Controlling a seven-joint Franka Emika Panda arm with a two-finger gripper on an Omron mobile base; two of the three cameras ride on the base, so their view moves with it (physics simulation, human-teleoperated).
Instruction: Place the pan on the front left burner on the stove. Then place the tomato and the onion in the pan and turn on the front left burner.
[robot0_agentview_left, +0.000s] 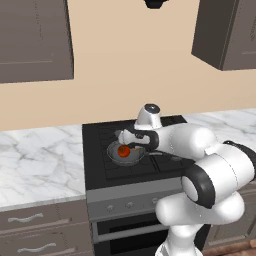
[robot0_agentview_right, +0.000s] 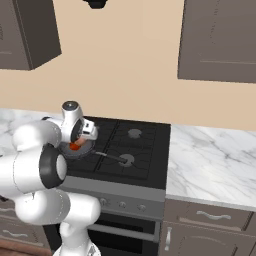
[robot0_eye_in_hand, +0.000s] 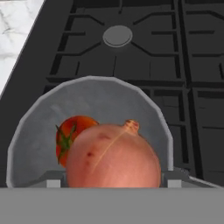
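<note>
Beside pan (robot0_eye_in_hand: 144, 105) rim, tomato (robot0_eye_in_hand: 70, 133), onion (robot0_eye_in_hand: 113, 159)

We find no writing, label, brand, number or sign that can be read anywhere in these views. The stove (robot0_agentview_left: 135, 165) front and its knobs (robot0_agentview_left: 120, 206) bear no marks we can make out at this size.

Grey pan (robot0_eye_in_hand: 39, 127), red tomato (robot0_eye_in_hand: 72, 133) with a green stem, pale pinkish-orange onion (robot0_eye_in_hand: 113, 157), black stove (robot0_agentview_left: 100, 165), white marbled grey-veined surface (robot0_agentview_left: 35, 160), brown cabinets (robot0_agentview_left: 35, 40).
</note>
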